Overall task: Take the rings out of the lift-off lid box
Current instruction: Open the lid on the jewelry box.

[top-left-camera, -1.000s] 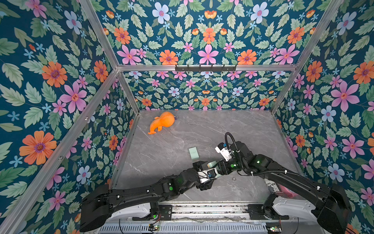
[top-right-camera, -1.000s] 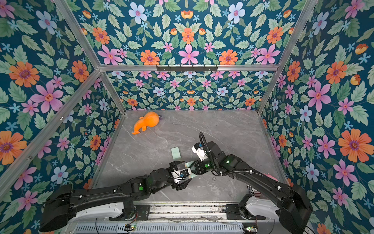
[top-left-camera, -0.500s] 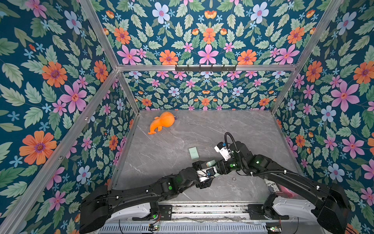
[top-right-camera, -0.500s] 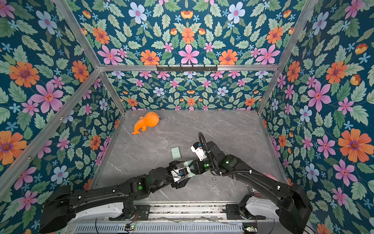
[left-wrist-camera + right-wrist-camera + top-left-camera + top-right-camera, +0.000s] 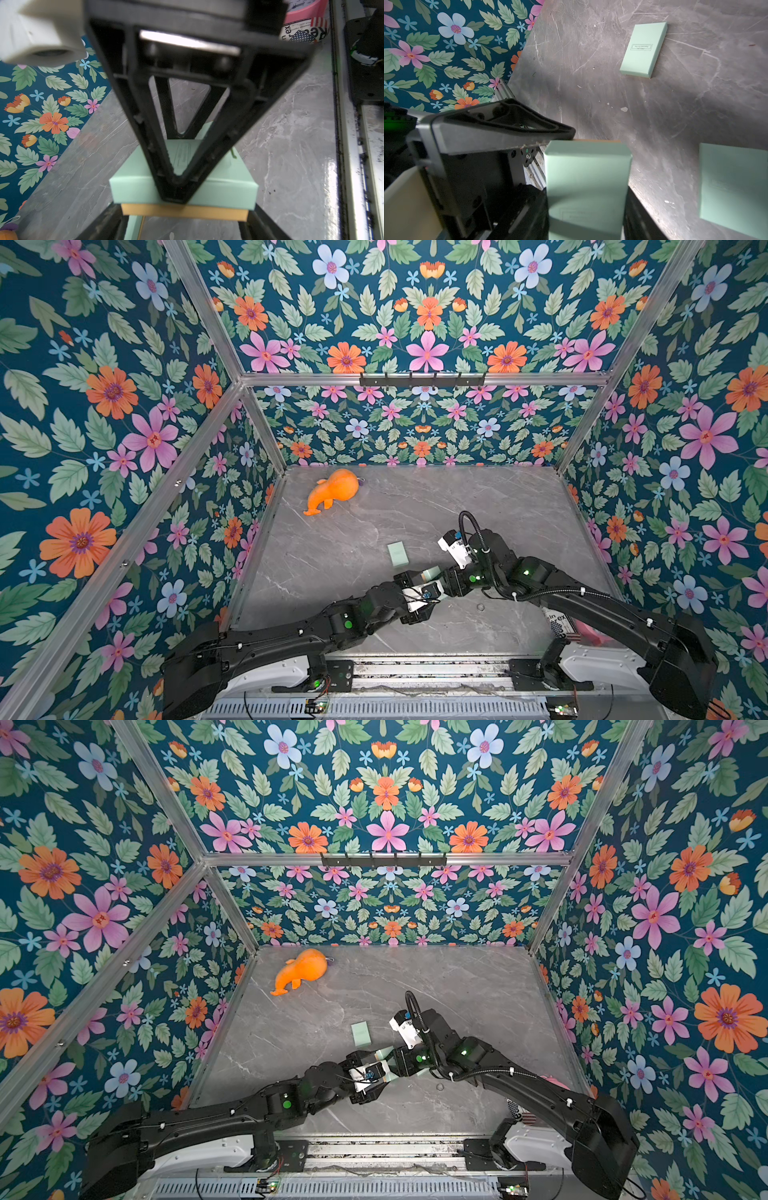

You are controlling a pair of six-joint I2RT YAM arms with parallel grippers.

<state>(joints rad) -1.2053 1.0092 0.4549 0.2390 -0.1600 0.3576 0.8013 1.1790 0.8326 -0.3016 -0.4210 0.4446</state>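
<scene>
The mint-green lift-off lid box [image 5: 585, 172] hangs well above the table near the front middle, with my right gripper [image 5: 586, 207] shut on it. In the left wrist view its mint lid [image 5: 133, 187] sits on a tan base [image 5: 187, 212]. My left gripper [image 5: 182, 224] is open, its fingers straddling the ends of that base; I cannot tell if they touch it. One right finger lies across the lid there. One tiny grey ring [image 5: 481, 607] lies on the table under the right arm, seen in both top views [image 5: 439, 1086]. The box hides any others.
A second mint box [image 5: 397, 553] lies flat just behind the grippers, and another mint piece [image 5: 733, 187] lies on the table beside the held box. An orange plush toy [image 5: 332, 489] is at the back left. A pink tape roll [image 5: 305, 20] sits at the front right.
My left gripper's jaws have narrowed around the box's end after edging slightly toward it. The right gripper and the box have shifted slightly to the left.
</scene>
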